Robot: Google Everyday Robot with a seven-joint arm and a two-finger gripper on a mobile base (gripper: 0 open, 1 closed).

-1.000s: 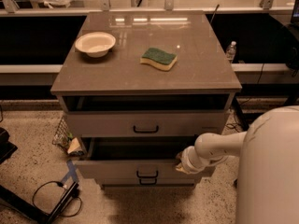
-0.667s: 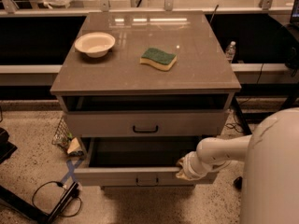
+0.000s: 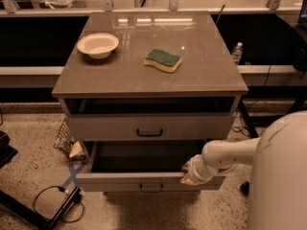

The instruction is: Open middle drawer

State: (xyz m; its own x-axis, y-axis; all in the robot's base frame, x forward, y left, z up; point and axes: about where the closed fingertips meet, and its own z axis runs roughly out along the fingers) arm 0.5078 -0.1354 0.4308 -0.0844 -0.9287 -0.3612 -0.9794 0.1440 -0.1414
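Note:
The middle drawer [image 3: 120, 181] stands pulled well out of the grey-beige cabinet, and its dark inside [image 3: 144, 156] shows. Its small dark bar handle [image 3: 151, 187] is at the centre of the flat front. My gripper [image 3: 191, 174] is at the right part of that front's top edge, at the end of my white arm [image 3: 225, 155] that reaches in from the right. The uppermost drawer [image 3: 149, 127] above it is slightly out. The lowest drawer is hidden under the open one.
On the cabinet top [image 3: 201, 75] sit a white bowl [image 3: 98, 44] and a green-and-yellow sponge [image 3: 163, 60]. My white body [image 3: 280, 176] fills the lower right. Cables [image 3: 57, 202] and litter [image 3: 72, 147] lie on the speckled floor at left. A water bottle [image 3: 237, 51] stands behind right.
The middle drawer has slid further out toward the camera. My gripper and arm have moved back with its front.

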